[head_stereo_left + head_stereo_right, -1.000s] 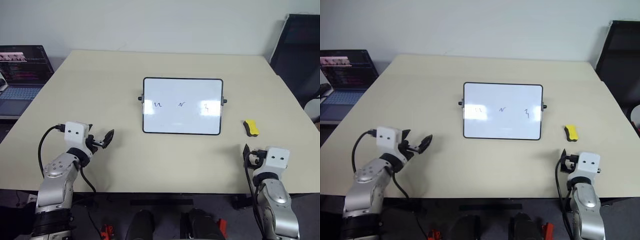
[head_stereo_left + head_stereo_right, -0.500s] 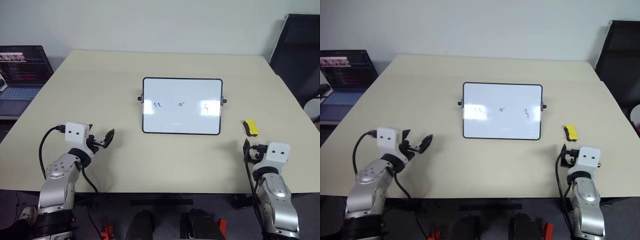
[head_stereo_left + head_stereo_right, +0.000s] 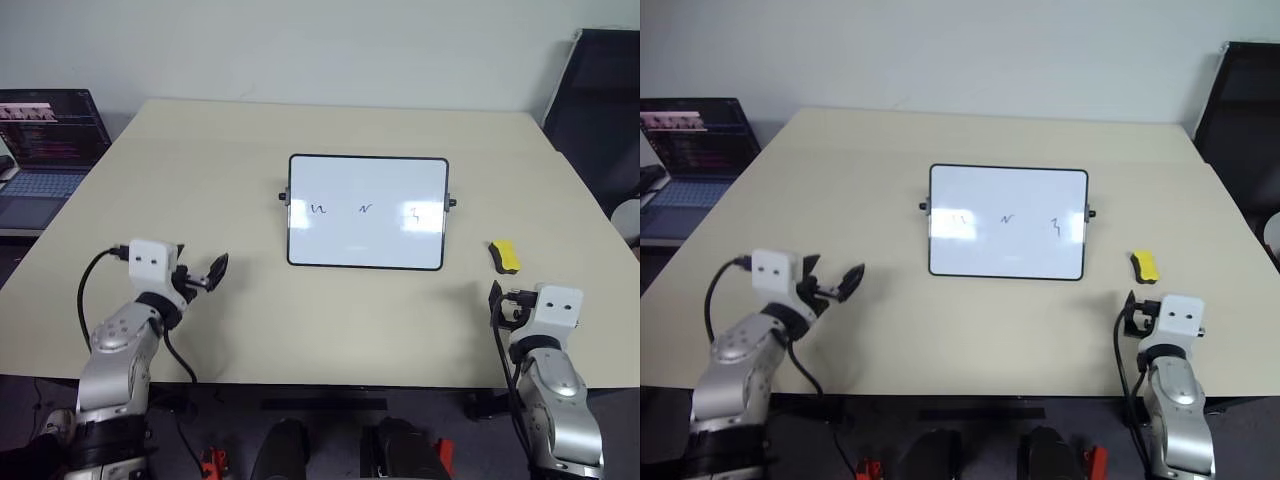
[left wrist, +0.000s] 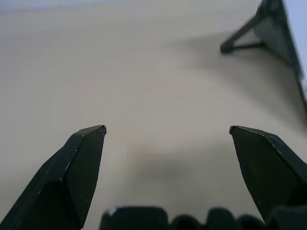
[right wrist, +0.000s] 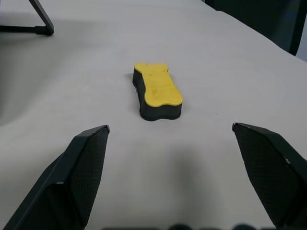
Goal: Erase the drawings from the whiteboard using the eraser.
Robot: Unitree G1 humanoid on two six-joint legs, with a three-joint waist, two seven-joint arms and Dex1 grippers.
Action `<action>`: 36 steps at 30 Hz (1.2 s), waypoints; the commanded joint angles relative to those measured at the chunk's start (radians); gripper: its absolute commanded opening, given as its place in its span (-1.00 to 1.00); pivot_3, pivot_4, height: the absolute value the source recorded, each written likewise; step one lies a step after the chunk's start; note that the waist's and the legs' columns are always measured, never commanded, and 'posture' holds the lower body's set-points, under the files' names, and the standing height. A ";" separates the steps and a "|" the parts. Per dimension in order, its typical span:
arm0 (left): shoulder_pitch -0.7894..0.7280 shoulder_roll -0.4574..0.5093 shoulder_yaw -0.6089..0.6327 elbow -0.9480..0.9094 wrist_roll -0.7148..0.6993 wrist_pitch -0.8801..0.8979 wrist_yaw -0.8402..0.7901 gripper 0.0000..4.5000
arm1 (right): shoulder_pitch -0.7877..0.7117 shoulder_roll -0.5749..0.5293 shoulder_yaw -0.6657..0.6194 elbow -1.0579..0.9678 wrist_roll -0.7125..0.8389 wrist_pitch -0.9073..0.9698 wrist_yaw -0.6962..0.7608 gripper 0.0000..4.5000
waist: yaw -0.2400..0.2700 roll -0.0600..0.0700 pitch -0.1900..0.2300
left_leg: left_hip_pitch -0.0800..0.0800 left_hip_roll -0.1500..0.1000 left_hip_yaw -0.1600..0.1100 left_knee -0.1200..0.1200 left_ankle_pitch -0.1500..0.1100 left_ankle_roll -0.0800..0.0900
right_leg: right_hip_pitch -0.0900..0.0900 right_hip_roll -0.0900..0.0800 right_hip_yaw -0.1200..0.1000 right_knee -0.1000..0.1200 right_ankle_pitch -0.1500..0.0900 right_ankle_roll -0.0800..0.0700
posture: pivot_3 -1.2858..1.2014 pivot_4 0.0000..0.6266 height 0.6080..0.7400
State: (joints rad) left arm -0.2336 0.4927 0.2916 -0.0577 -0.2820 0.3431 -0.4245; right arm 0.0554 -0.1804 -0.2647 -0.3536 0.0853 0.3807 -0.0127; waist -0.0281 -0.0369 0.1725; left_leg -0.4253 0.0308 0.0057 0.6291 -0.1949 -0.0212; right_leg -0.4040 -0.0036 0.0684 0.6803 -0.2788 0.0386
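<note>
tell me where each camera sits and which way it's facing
Left eye and right eye views: on the head, looking forward and down over the table at the whiteboard, with both arms low in view; left end effector open.
Left wrist view: on the left wrist, looking along its open fingers across bare tabletop toward the whiteboard's stand.
Right wrist view: on the right wrist, looking between its open fingers at the eraser.
Shared: the eraser shows in the head views and the right wrist view.

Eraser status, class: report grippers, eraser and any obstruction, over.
Both grippers open, empty. Eraser on table ahead of right gripper. Path unobstructed. Drawings unerased.
</note>
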 commanded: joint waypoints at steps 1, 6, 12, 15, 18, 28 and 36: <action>-0.127 -0.005 -0.062 -0.086 -0.025 0.026 -0.015 1.00 | -0.085 -0.060 -0.035 -0.089 0.037 0.069 0.030 0.99 | 0.000 0.000 0.000 | 0.000 0.000 0.000 0.000 0.000 0.000 | 0.000 0.000 0.000 0.000 0.000 0.000 | 0.03 -0.52 1.00; -0.217 -0.037 -0.206 -0.081 -0.016 0.012 -0.103 1.00 | -0.208 -0.131 -0.069 -0.078 0.065 0.180 0.042 0.99 | -0.004 0.000 0.000 | 0.000 -0.002 0.002 -0.001 0.000 0.000 | 0.000 0.000 0.002 -0.001 0.001 0.000 | 0.03 -0.52 1.00; -0.305 -0.119 -0.337 -0.041 -0.098 0.006 -0.302 1.00 | -0.345 -0.182 -0.068 -0.024 0.099 0.361 0.059 0.99 | -0.004 0.000 0.000 | -0.002 -0.003 0.003 -0.001 0.000 0.000 | -0.001 0.003 0.000 0.000 0.003 -0.003 | 0.03 -0.52 1.00; -0.332 -0.144 -0.406 0.010 -0.087 -0.024 -0.396 1.00 | -0.409 -0.196 -0.069 0.016 0.119 0.447 0.069 0.99 | -0.005 0.000 0.000 | -0.001 -0.004 0.004 0.000 0.000 0.000 | -0.001 0.003 0.001 0.000 0.001 -0.001 | 0.03 -0.52 1.00; -0.349 -0.165 -0.469 0.074 -0.052 -0.084 -0.468 1.00 | -0.452 -0.210 -0.061 0.055 0.128 0.518 0.086 0.99 | -0.005 0.000 0.000 | -0.001 -0.004 0.004 0.000 0.000 0.000 | -0.001 0.004 0.001 0.000 0.001 -0.001 | 0.03 -0.52 1.00; -0.384 -0.228 -0.539 0.248 0.018 -0.230 -0.572 1.00 | -0.505 -0.241 -0.026 0.200 0.135 0.559 0.144 0.99 | -0.005 0.001 0.000 | -0.002 -0.004 0.004 0.000 0.000 0.000 | -0.001 0.004 0.001 -0.001 0.001 -0.001 | 0.03 -0.52 1.00; -0.381 -0.245 -0.551 0.287 0.050 -0.284 -0.595 1.00 | -0.540 -0.259 -0.005 0.330 0.117 0.485 0.172 0.99 | -0.005 0.001 0.000 | -0.002 -0.003 0.004 0.000 0.000 0.000 | -0.001 0.004 0.001 -0.001 0.001 0.000 | 0.03 -0.52 1.00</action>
State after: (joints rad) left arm -0.5997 0.2582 -0.2586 0.2430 -0.2360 0.0844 -1.0152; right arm -0.4603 -0.4168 -0.2652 -0.0255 0.2101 0.8983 0.1530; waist -0.0333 -0.0360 0.1728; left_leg -0.4272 0.0273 0.0100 0.6289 -0.1951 -0.0211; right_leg -0.4051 0.0003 0.0695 0.6796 -0.2777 0.0382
